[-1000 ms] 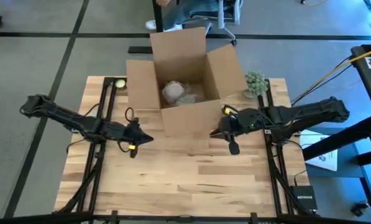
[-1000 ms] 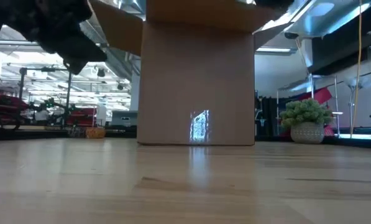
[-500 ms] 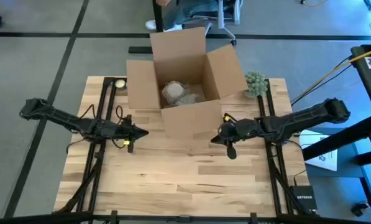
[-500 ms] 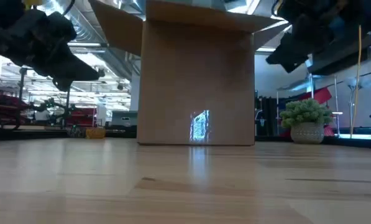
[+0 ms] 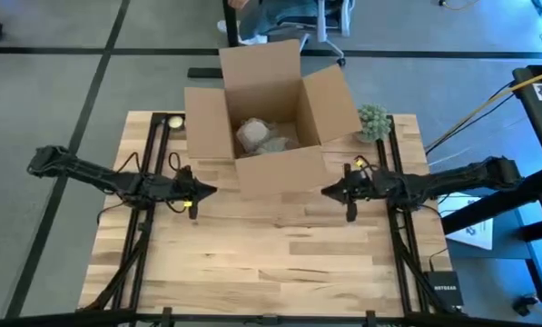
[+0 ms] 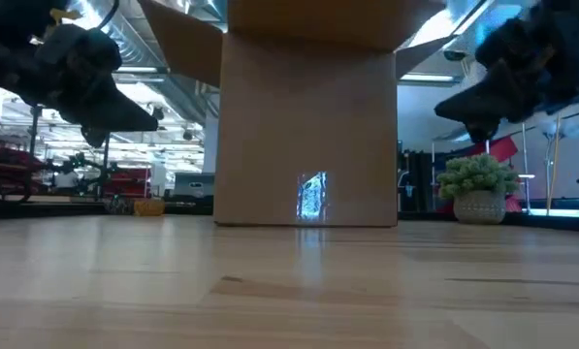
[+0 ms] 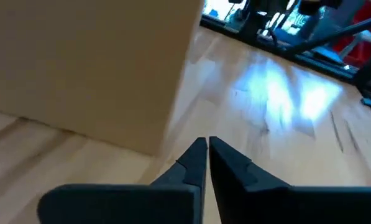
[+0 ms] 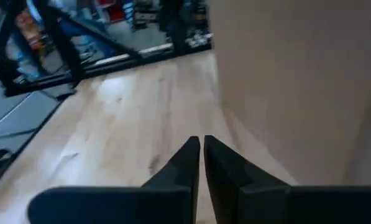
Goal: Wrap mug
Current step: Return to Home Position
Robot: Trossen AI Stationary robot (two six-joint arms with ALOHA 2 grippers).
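Barely discernible inside box [image 5: 280,173]: wrapped mug [image 5: 252,134], pale crinkled bundle; left hand [image 5: 211,192], right hand [image 5: 326,192] flanking box, pinched closed, empty.

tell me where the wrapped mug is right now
High view: the wrapped mug lies inside the open cardboard box at the table's far centre, beside the potted plant.

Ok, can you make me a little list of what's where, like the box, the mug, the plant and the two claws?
Box: cardboard box, flaps open, at the far middle of the table
Mug: wrapped mug, lying inside the box
Plant: small potted plant, right of the box
Left arm: left claw, shut, empty, beside the box's front left corner
Right arm: right claw, shut, empty, beside the box's front right corner
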